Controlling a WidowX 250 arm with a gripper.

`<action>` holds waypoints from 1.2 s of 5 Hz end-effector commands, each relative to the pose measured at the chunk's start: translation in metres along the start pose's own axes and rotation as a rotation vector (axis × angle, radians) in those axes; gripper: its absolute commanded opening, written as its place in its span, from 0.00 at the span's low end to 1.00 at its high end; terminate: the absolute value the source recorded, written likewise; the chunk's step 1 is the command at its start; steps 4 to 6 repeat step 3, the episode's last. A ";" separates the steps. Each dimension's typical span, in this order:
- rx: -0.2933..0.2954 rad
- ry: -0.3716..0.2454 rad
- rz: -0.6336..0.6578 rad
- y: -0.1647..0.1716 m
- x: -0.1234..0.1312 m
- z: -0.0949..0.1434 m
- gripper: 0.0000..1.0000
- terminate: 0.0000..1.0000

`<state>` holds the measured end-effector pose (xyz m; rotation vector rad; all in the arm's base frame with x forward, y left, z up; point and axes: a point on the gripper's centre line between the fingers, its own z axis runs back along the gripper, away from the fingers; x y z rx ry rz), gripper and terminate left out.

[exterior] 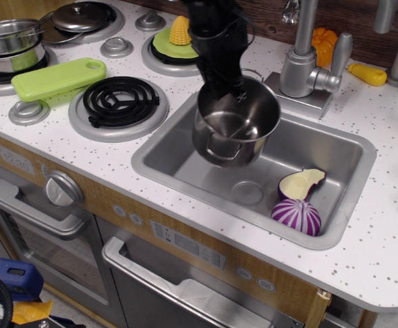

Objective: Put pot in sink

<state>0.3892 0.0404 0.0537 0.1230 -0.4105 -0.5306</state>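
One camera only, standing high in front of the sink (pixel 206 154), looking down and slightly leftward across the tabletop (pixel 383 239); fairly near, though its right edge is cropped.

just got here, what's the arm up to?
The gripper holds the pot by its rim, tilted, above the left part of the sink. The pot does not appear to be resting on the basin floor yet. A purple onion half and an eggplant slice lie at the sink's right end.
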 end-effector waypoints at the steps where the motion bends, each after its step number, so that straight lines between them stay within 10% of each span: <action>1: 0.028 -0.168 0.006 0.002 0.004 0.004 1.00 0.00; 2: 0.028 -0.168 0.006 0.002 0.004 0.004 1.00 0.00; 3: 0.028 -0.168 0.006 0.002 0.004 0.004 1.00 1.00; 6: 0.028 -0.168 0.006 0.002 0.004 0.004 1.00 1.00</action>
